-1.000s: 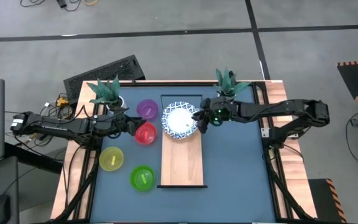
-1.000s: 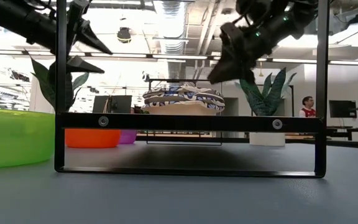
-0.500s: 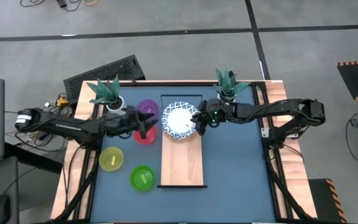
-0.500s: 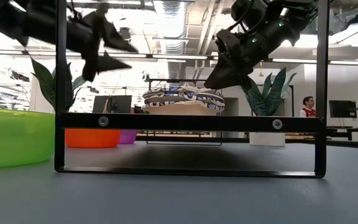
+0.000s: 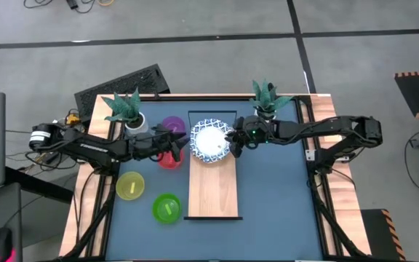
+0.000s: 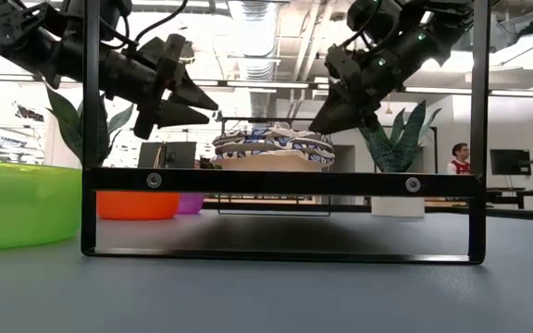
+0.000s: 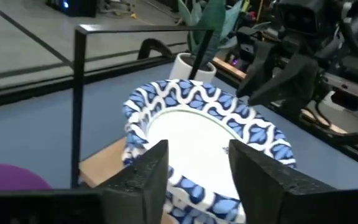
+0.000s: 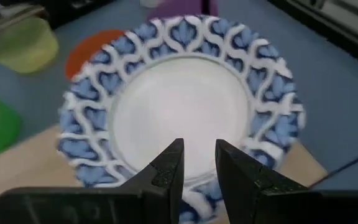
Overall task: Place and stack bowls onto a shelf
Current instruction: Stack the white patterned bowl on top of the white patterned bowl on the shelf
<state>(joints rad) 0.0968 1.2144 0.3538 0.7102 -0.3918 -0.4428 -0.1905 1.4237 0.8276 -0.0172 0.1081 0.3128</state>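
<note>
Patterned bowls on shelf, left tool hovering beside them, right tool gripping their rim

The white patterned bowls point(image 5: 211, 141) are seen at the upper end of the shelf point(image 5: 213, 185), centre frame. The left tool point(image 5: 178, 143) hangs partly open just left of them, over the red bowl point(image 5: 168, 159), nothing held; the right tool point(image 5: 231, 141) hangs narrowly parted at their right rim, gripping it. A rim should be straddled squarely before closing. All bowls appear empty; purple point(image 5: 172, 127), yellow point(image 5: 130, 185), green point(image 5: 166, 208) remain on the counter point(image 5: 275, 189).
</note>
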